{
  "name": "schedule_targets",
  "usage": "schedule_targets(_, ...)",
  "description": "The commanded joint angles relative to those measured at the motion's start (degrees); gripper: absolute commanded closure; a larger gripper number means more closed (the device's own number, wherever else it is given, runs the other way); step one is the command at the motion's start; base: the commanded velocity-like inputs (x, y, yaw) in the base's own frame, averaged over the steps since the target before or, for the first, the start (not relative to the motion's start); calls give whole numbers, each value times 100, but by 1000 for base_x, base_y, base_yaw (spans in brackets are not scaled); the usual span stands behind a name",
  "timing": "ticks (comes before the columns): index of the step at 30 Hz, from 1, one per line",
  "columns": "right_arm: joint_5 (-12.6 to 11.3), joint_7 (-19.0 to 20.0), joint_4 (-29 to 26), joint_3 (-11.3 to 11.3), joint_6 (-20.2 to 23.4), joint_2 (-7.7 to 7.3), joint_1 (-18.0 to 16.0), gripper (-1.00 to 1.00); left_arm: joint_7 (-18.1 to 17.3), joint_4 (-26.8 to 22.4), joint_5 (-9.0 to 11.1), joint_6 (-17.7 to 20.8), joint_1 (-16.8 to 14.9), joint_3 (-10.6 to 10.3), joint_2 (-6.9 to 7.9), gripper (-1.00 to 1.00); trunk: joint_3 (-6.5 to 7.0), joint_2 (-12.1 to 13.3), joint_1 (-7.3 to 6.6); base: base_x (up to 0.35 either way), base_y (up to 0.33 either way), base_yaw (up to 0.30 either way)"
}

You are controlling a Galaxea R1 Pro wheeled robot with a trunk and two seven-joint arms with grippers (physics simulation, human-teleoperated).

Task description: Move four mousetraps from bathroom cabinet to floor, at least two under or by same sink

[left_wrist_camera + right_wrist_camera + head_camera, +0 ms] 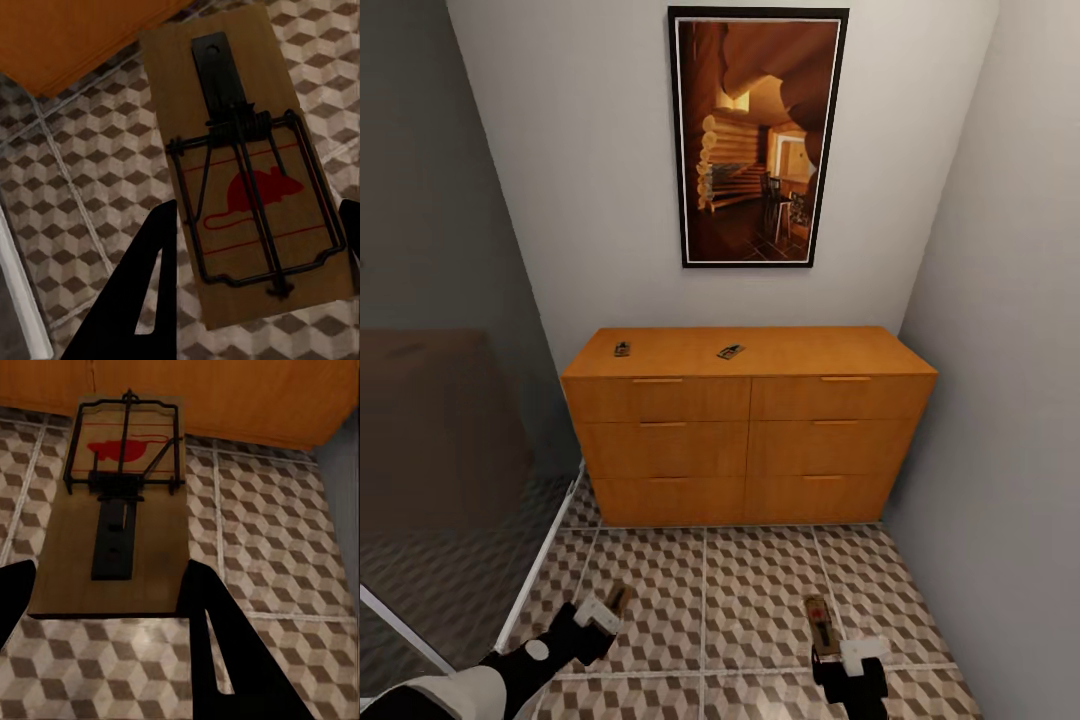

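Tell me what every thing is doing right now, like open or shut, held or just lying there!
Left gripper: shut on a mousetrap, above the floor.
Right gripper: shut on another mousetrap.
Two more mousetraps: lying flat on the cabinet top, apart.
Cabinet: all drawers shut.
Bathroom floor: no trap resting on it.

Head view: looking forward and down from high, taking in cabinet (750, 425) and bathroom floor (740, 590). Wrist views: each looking close along its jaws at a mousetrap between them, sharing those tiles and the cabinet front.
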Motion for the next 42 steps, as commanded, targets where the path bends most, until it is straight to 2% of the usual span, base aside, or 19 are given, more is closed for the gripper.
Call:
schedule_targets(1, 40, -24, -150, 2, 109, 1, -3, 100, 157, 22, -33, -176, 71, 27, -13, 100, -5, -3, 0, 0, 0, 0)
schedule_targets(6, 36, -6, -514, 1, 518, 1, -4, 100, 813, 25, 74, -746, 402, 27, -104, 100, -5, -3, 0, 0, 0, 0)
schedule_targets(12, 28, 157, -942, 1, 821, 1, -12, 100, 1826, 26, 267, -1469, 857, 27, -373, 100, -5, -3, 0, 0, 0, 0)
schedule_targets(17, 23, 577, -1017, -2, 980, -12, -12, 100, 2943, 26, 710, -2161, 1072, 29, -597, 100, -5, -3, 0, 0, 0, 0)
schedule_targets(19, 16, 687, -990, -5, 937, -14, -10, 100, 3188, 26, 873, -2273, 1103, 31, -630, 100, -5, -3, 0, 0, 0, 0)
schedule_targets(21, 13, 744, -928, -3, 786, -17, -11, 100, 3313, 22, 994, -2331, 1120, 32, -644, 100, -5, -3, 0, 0, 0, 0)
schedule_targets(24, 16, 780, -646, 2, 275, -25, -12, 100, 3397, 19, 1127, -2375, 1133, 35, -653, 100, -5, -3, 0, 0, 0, 0)
schedule_targets(28, 29, 764, 70, -3, -440, -26, -11, 100, 3419, 17, 1192, -2392, 1139, 36, -661, 100, -5, -3, 0, 0, 0, 0)
schedule_targets(30, 33, 756, 306, -6, -649, -30, -10, 100, 3414, 17, 1202, -2391, 1140, 34, -664, 100, -5, -3, 0, 0, 0, 0)
schedule_targets(34, 33, 752, 434, -12, -763, -33, -8, 100, 3372, 17, 1207, -2383, 1140, 35, -666, 100, -5, -3, 0, 0, 0, 0)
schedule_targets(39, 28, 748, 481, -19, -794, -34, -8, 100, 3082, 17, 1210, -2373, 1140, 36, -654, 100, -5, -3, 0, 0, 0, 0)
schedule_targets(42, 27, 744, 487, -23, -803, -34, -8, 100, 3029, 17, 1210, -2366, 1140, 36, -651, 100, -5, -3, 0, 0, 0, 0)
